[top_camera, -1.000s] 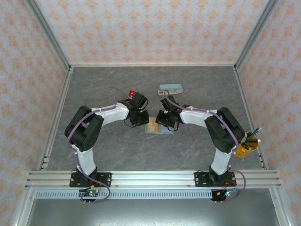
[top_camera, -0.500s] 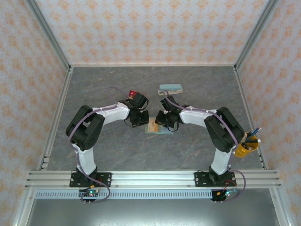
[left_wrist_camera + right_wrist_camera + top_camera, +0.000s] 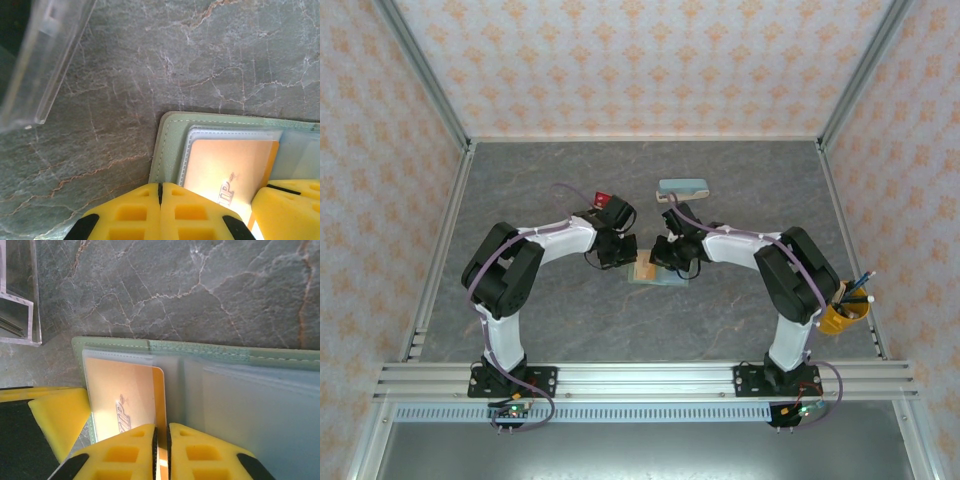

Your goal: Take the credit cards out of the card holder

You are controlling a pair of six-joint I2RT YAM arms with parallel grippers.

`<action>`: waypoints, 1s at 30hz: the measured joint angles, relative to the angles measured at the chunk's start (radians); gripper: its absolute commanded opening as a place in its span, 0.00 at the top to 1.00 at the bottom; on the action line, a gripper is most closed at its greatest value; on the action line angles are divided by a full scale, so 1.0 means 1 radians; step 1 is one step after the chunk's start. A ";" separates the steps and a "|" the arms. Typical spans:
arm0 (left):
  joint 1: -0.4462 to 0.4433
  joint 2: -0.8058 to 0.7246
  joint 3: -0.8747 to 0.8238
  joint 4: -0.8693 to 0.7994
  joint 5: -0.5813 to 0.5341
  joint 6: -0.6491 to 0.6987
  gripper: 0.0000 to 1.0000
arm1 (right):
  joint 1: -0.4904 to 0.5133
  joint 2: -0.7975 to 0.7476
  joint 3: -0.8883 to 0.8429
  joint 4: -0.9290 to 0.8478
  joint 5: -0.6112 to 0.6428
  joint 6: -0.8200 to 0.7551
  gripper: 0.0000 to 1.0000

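The sage-green card holder (image 3: 658, 273) lies open on the table between both grippers. An orange-yellow credit card (image 3: 227, 165) sits in its clear left sleeve, with the card's right edge sticking out of the sleeve (image 3: 159, 395). My right gripper (image 3: 161, 432) is closing on that exposed edge of the orange-yellow card. My left gripper (image 3: 160, 189) is shut on the holder's left border (image 3: 167, 145). A red card (image 3: 605, 198) lies behind the left wrist. The right-hand sleeves (image 3: 260, 410) look empty.
A teal oblong case (image 3: 682, 187) lies further back in the middle. A yellow cup of pens (image 3: 844, 315) stands at the right edge. A clear plastic piece (image 3: 45, 60) lies left of the holder, and it is the clear piece (image 3: 20, 295) in the right wrist view too.
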 measured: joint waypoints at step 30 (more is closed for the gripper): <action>0.000 -0.029 0.007 0.006 0.050 0.042 0.96 | -0.015 -0.066 -0.032 -0.015 0.022 -0.044 0.98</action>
